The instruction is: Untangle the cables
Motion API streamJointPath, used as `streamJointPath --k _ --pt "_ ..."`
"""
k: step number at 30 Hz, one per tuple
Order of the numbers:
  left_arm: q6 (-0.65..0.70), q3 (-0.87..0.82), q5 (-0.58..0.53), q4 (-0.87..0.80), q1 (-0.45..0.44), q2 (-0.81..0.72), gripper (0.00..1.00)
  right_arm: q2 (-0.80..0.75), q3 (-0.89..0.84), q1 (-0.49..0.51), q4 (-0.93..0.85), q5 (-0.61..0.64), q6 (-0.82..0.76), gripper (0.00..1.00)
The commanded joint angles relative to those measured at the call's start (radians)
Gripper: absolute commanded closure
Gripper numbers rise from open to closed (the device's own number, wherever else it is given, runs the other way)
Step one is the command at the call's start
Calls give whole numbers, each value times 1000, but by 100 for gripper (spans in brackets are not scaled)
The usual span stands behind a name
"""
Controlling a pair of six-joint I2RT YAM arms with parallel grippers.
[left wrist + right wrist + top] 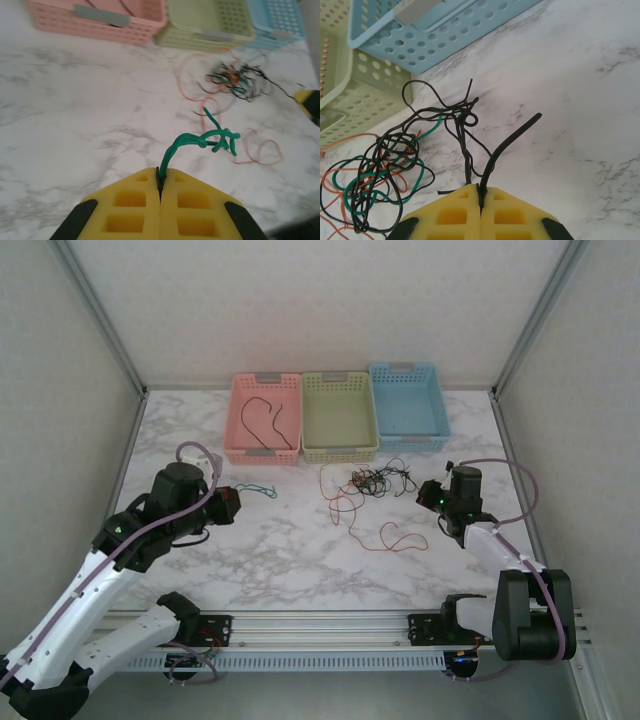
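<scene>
The cables (375, 480) lay in a messy bunch near the middle of the top view, on the big marble table (280, 560), just below the green basket (340, 417). Three baskets sat in a row in the upper part of the frame. The pink basket (265, 390) was on the left, the green one in the middle and the blue basket (408, 405) on the right. A loose black wire (262, 422) lay inside the pink basket. The left gripper (160, 182) was squeezed tight shut with the end of a green cable (200, 140) pinched between its yellow pads. In the top view that cable sat well to the left of the bunch. The right gripper (480, 192) was squeezed shut too, on a black cable (493, 159) that ran up toward the bunch on the left side of the right wrist view. A thin orange cable (385, 535) made loops below the bunch. I think these cables are very light, soft and bendy, so a fast pull would drag the whole bunch along. I think a loose end sticking out is the best place to pinch. A slow pull would be safest, since thin wires can slip from the pads or pull knots tighter.
</scene>
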Motion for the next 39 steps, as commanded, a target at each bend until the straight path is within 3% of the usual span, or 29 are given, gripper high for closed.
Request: streamJointPath --k 1,8,15,23,33,37,39 --pt "21 -24 189 122 8 -7 100 -36 -23 1 39 -62 3 100" --pt "0 -11 202 242 7 109 100 -36 -40 1 46 -87 15 100" --pt "14 176 134 313 8 463 100 -47 -35 2 32 -94 12 100" --pt "50 546 -5 263 18 903 100 -48 -39 1 23 -110 6 100" --pt "20 1080 -5 106 43 1399 100 -45 -33 2 16 -116 -4 100" --pt "10 1248 14 35 45 1548 89 -44 -32 1 14 -120 -5 100" --pt "12 1325 22 -4 45 1604 77 -43 -31 1 14 -122 -7 100"
